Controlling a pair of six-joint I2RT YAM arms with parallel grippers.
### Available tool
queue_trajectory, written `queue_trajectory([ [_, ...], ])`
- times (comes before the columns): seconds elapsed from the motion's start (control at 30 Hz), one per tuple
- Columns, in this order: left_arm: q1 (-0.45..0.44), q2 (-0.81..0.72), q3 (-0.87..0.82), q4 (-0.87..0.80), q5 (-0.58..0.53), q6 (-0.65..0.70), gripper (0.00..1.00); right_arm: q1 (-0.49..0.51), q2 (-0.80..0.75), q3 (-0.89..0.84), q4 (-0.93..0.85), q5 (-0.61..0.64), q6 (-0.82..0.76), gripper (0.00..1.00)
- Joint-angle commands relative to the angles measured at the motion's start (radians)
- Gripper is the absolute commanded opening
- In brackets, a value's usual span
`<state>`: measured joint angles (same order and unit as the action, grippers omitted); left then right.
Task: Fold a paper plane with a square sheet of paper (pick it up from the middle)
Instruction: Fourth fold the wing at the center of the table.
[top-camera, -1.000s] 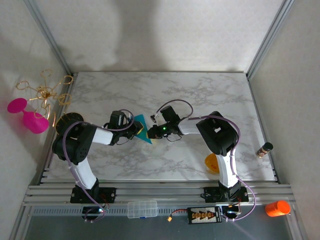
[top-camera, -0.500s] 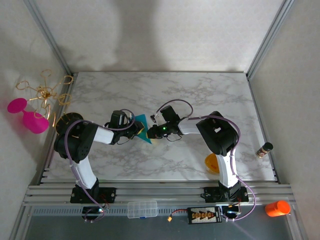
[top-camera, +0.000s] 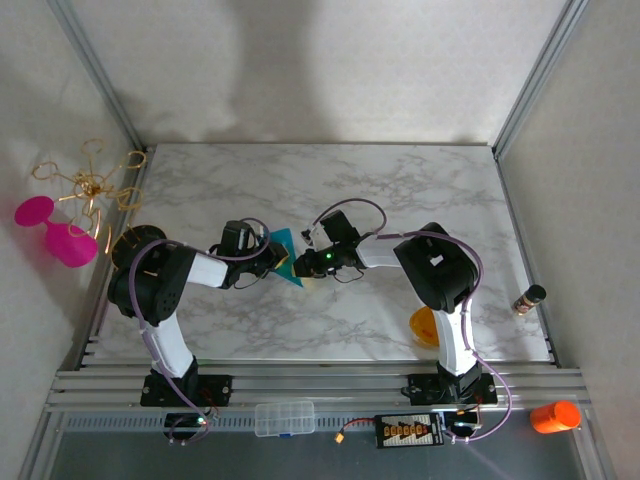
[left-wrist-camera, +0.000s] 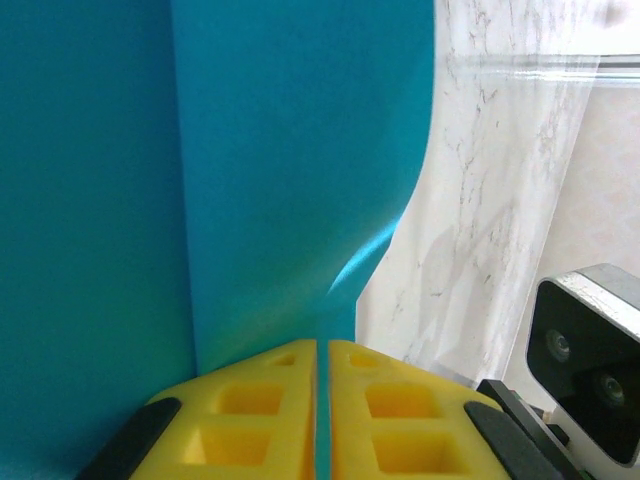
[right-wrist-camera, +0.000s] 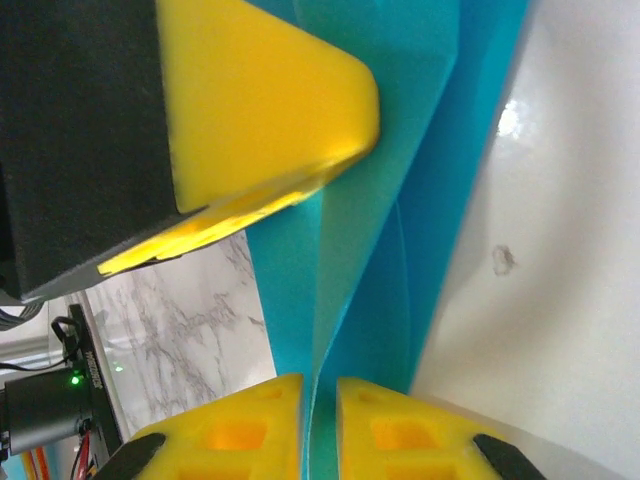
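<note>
Pink glass (top-camera: 68, 245): you have one, far left of the top view, outside the table rail.
Gold wire piece (top-camera: 88, 183): one, just above the glass.
Marble table (top-camera: 400, 190): one; both arms reach in and their wrists meet left of centre.
Left gripper (top-camera: 270, 262): in its wrist view (left-wrist-camera: 322, 345) you see the yellow pads pressed nearly together, with a thin strip of the paper pinched between them.
Teal paper (top-camera: 282, 245): one, partly folded, held between the two grippers left of centre. In the left wrist view (left-wrist-camera: 300, 150) it covers the left two thirds, with one straight vertical crease.
Clear compartment box (top-camera: 285, 418): one, bottom centre on the rail; contents too small to tell.
Right gripper (top-camera: 300, 265): in its wrist view (right-wrist-camera: 320, 385) the fingers stand a narrow slit apart with a fold of paper (right-wrist-camera: 400, 150) running into the slit; you cannot tell whether the pads press it.
Orange bowl (top-camera: 422, 325): one, lower right of the table, half behind the right arm; contents hidden.
Small bottle (top-camera: 528, 298): one, dark cap, right edge.
Orange cup (top-camera: 555, 416): one, bottom right corner; inside not visible.
</note>
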<state>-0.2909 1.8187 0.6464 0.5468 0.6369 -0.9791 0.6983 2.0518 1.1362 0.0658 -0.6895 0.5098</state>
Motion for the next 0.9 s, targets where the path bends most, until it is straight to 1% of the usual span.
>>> queue_trajectory([
  [0.0, 0.006, 0.031, 0.002, -0.056, -0.036, 0.026, 0.12, 0.001, -0.029, 0.000, -0.123, 0.030, 0.009, 0.18],
  [0.2, 0.007, 0.031, 0.001, -0.053, -0.033, 0.021, 0.12, 0.001, -0.047, -0.015, -0.124, 0.020, 0.012, 0.16],
  [0.4, 0.008, 0.037, 0.002, -0.057, -0.032, 0.020, 0.12, 0.001, -0.021, -0.009, -0.136, 0.054, 0.012, 0.15],
  [0.57, 0.007, 0.037, 0.002, -0.064, -0.031, 0.020, 0.12, 0.001, -0.105, -0.018, -0.114, 0.094, 0.015, 0.22],
  [0.6, 0.007, 0.036, 0.003, -0.064, -0.031, 0.022, 0.12, -0.026, -0.123, -0.023, -0.112, 0.110, 0.016, 0.24],
  [0.63, 0.008, 0.036, 0.003, -0.063, -0.030, 0.022, 0.12, -0.028, -0.135, -0.026, -0.112, 0.124, 0.018, 0.25],
  [0.73, 0.007, 0.033, 0.004, -0.063, -0.027, 0.020, 0.12, -0.029, -0.147, -0.023, -0.120, 0.155, 0.011, 0.25],
  [0.87, 0.007, 0.030, 0.006, -0.061, -0.016, 0.018, 0.12, -0.023, -0.139, -0.012, -0.101, 0.114, 0.014, 0.24],
])
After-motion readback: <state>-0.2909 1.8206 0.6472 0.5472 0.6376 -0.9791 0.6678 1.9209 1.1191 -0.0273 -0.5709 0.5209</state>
